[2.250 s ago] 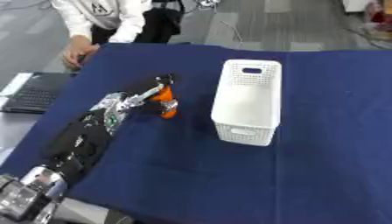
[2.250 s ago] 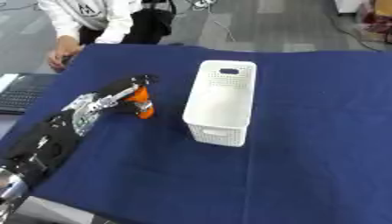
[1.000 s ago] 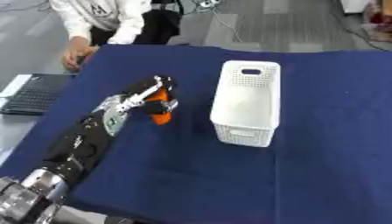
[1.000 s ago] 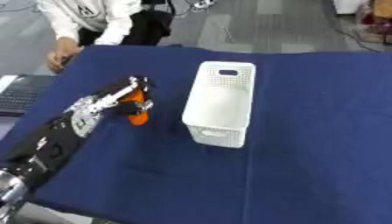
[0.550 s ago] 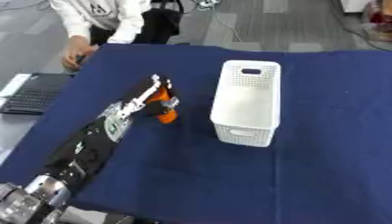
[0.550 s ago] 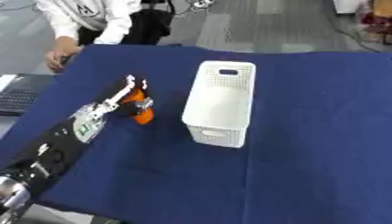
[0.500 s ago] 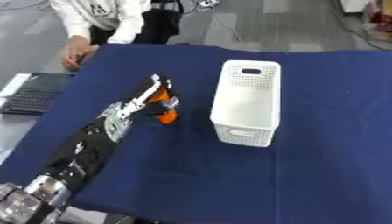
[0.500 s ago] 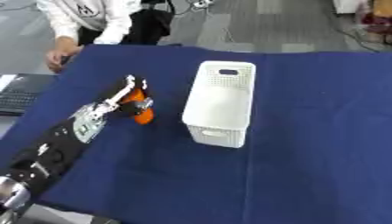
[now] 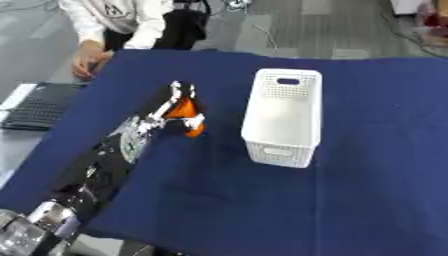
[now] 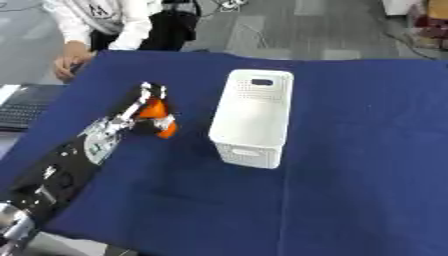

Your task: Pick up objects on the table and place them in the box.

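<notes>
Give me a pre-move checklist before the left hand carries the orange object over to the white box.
1. Grasp: the left hand has its fingers curled round the orange object: ok.
2. Lift: whether the object is clear of the blue cloth or resting on it: cannot tell.
3. Target: the white box stands to the right of the hand, open side up, nothing seen inside: ok.
4. Path: no other thing lies on the cloth between the hand and the box: ok.
5. Right hand: it shows in neither view, so whether it is out of the way: cannot tell.
</notes>
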